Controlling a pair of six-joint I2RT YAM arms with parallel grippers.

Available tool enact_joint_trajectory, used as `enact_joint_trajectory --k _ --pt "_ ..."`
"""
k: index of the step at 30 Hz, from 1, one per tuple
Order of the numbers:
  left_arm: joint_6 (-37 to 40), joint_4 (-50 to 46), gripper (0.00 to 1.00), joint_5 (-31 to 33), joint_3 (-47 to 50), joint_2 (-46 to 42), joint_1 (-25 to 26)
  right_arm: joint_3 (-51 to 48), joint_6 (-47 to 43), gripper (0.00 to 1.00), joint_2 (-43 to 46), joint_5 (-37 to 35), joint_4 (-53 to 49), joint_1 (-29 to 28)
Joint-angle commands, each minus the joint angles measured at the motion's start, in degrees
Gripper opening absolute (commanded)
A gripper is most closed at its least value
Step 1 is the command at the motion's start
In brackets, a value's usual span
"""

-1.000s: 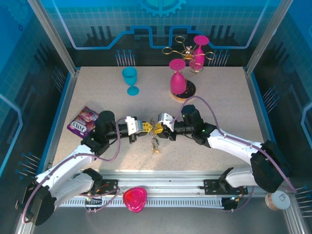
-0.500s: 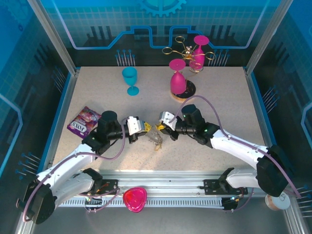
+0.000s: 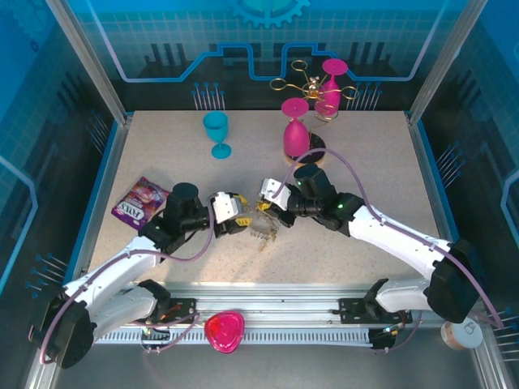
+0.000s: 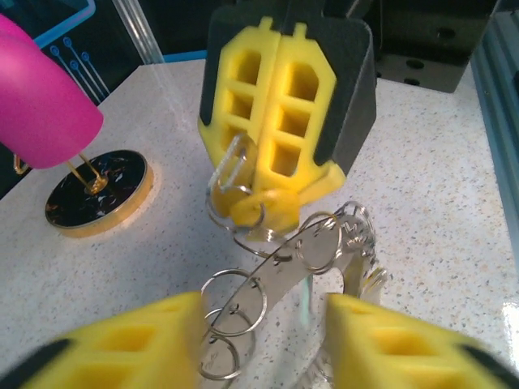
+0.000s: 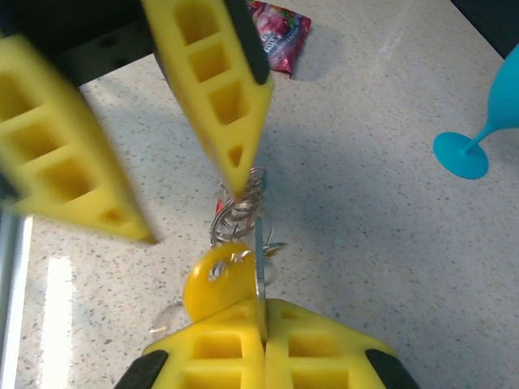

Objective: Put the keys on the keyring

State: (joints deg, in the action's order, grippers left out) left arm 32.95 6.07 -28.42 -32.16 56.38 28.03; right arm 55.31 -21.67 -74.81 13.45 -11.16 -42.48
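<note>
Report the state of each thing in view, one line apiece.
left end effector, open astride the keyring
right end effector, shut on keyring
keyring, gripped, wire loops hanging
yellow key, hanging beside the right end effector
cyan goblet, upright
near pink goblet, inverted

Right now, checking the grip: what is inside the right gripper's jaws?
The shut right gripper pinches a thin metal edge, apparently the keyring, a yellow key head beside it. Its pads hide how deep.

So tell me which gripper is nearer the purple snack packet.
Left. The left gripper is open at mid-table, to the right of the snack packet in the top view. The right gripper, shut, faces it from farther right.
</note>
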Motion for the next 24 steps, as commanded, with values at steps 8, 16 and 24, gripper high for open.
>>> enact_joint_trajectory --k 8,16,24 --pt "-12.8 2.4 0.99 26.6 5.0 -21.5 -1.0 13.7 -2.9 0.0 -10.3 1.4 -2.8 -2.2" --pt "-22.6 -0.8 0.99 52.6 4.0 -30.7 -2.8 21.9 4.4 0.0 -25.4 5.1 8.9 -5.1" --pt "-28.0 -2.6 0.99 56.7 2.2 -21.5 -4.8 18.4 -3.0 0.0 -29.3 -4.9 -0.5 -0.6"
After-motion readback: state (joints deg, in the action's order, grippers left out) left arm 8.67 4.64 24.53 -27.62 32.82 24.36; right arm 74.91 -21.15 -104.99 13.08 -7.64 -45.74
